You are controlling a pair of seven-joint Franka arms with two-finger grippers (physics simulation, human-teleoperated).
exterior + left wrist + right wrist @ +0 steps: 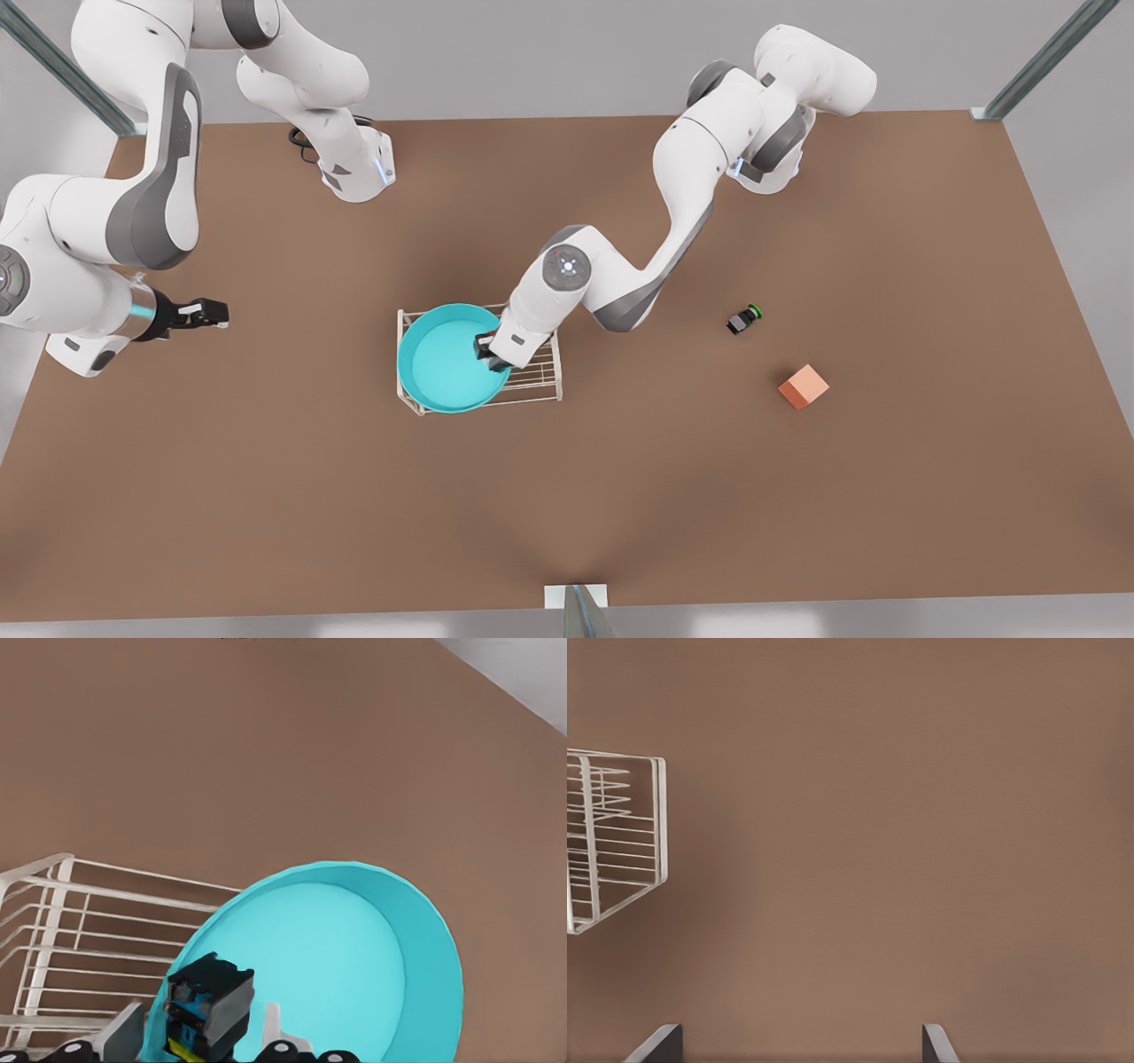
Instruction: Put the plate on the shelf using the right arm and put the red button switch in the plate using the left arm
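The left gripper (pixel 493 352) has its fingers closed on the red button switch (pixel 205 1005), which in the left wrist view appears as a small black boxy body held between the two pads; the red cap I cannot see. This gripper is just above the plate (pixel 443 359), over the edge of the dish that faces the front view's right. The turquoise plate rests on the flat top of the shelf (pixel 536 377) and covers the end of the rack toward the front view's left, its rim reaching a little past the wires. The slats on the other end are bare.

The right gripper (pixel 213 313) waits well apart, at the front view's left side, above the brown table (pixel 620 496). Its fingertips (pixel 663 1043) stand wide apart and hold nothing.

A black switch with a green cap (pixel 743 319) and a salmon-orange cube (pixel 803 386) lie on the table toward the front view's right
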